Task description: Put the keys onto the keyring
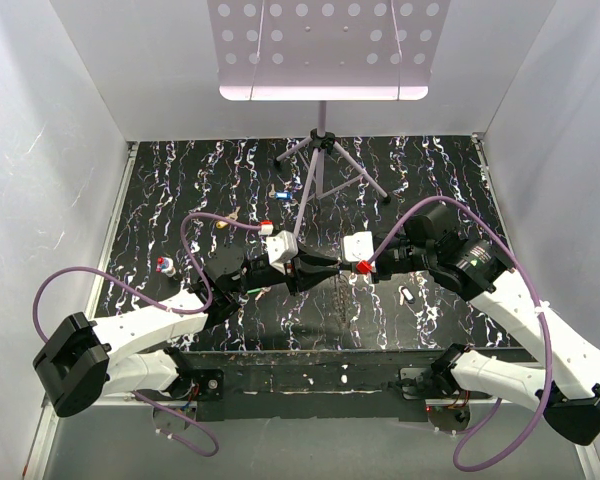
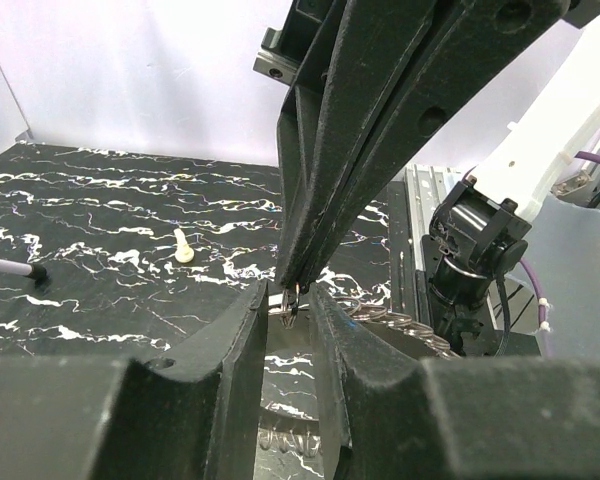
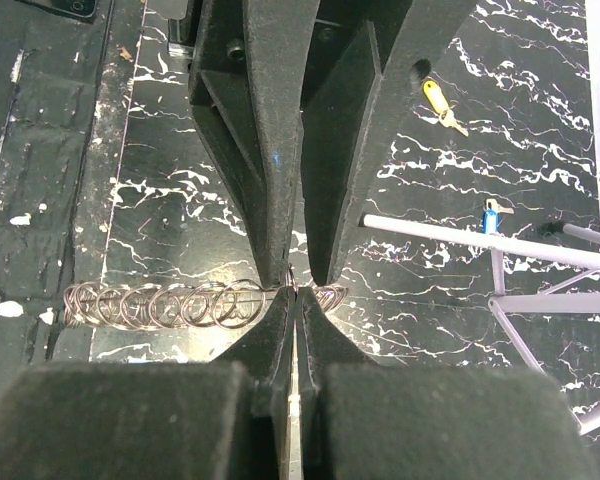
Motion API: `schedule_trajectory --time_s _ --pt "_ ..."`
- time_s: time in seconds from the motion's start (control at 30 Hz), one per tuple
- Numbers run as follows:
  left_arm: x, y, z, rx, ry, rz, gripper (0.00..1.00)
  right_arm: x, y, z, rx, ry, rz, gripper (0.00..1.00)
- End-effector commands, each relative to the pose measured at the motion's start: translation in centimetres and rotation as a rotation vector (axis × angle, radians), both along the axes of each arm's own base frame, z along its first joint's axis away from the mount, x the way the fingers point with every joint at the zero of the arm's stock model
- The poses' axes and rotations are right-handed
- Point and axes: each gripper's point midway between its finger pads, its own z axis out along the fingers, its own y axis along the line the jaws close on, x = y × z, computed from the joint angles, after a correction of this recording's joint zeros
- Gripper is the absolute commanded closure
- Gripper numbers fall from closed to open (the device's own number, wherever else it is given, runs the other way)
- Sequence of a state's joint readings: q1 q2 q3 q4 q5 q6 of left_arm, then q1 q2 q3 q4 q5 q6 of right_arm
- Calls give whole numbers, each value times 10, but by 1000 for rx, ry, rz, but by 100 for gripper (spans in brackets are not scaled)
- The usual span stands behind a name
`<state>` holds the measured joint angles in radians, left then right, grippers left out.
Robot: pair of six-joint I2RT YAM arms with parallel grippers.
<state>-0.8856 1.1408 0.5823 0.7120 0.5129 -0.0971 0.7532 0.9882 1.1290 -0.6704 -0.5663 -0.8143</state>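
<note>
Far left on the worktop (image 1: 430,180), one key (image 1: 163,265) lies loose, well apart from the arms. No key that I can see is on the keyring or in either grip, so the threading looks not yet begun.

The left arm has its elbow swung wide to the left. Its forearm reaches in high toward the middle, with the wrist roughly level. The left gripper (image 2: 288,300) has its jaws a narrow gap apart and holds nothing. They straddle the other gripper's tips, probably to catch or steady the wire there.

The keyring (image 3: 160,305), which shows as a row of overlapping wire loops, is held up well above the worktop. It runs from the meeting point off to one side.

The right gripper (image 3: 295,298) has its jaws closed tight on what looks like a thin loop at the keyring's end. I judge this is to lift or spread that loop so a key can enter. The right arm mirrors the left, with its elbow out to the right, but with its wrist bent inward and down.

Another key (image 1: 405,293) lies just below the right forearm.
</note>
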Motion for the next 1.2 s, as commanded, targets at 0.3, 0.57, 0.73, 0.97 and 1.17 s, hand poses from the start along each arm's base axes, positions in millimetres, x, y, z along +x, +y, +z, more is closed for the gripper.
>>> schedule_trajectory --time_s 0.3,0.57,0.73,0.97,1.17 --pt "-6 5 4 -13 -28 -7 79 11 7 22 60 -53 -26 99" --pt "-5 5 3 -12 -34 0 79 10 8 22 64 -46 -22 99" --pt "-3 4 4 -10 -35 4 80 9 9 23 68 -40 -16 99" --pt "0 3 3 -5 -31 13 85 8 9 23 70 -34 -15 99" --pt "2 2 1 3 -26 20 85 8 10 24 74 -30 -14 99"
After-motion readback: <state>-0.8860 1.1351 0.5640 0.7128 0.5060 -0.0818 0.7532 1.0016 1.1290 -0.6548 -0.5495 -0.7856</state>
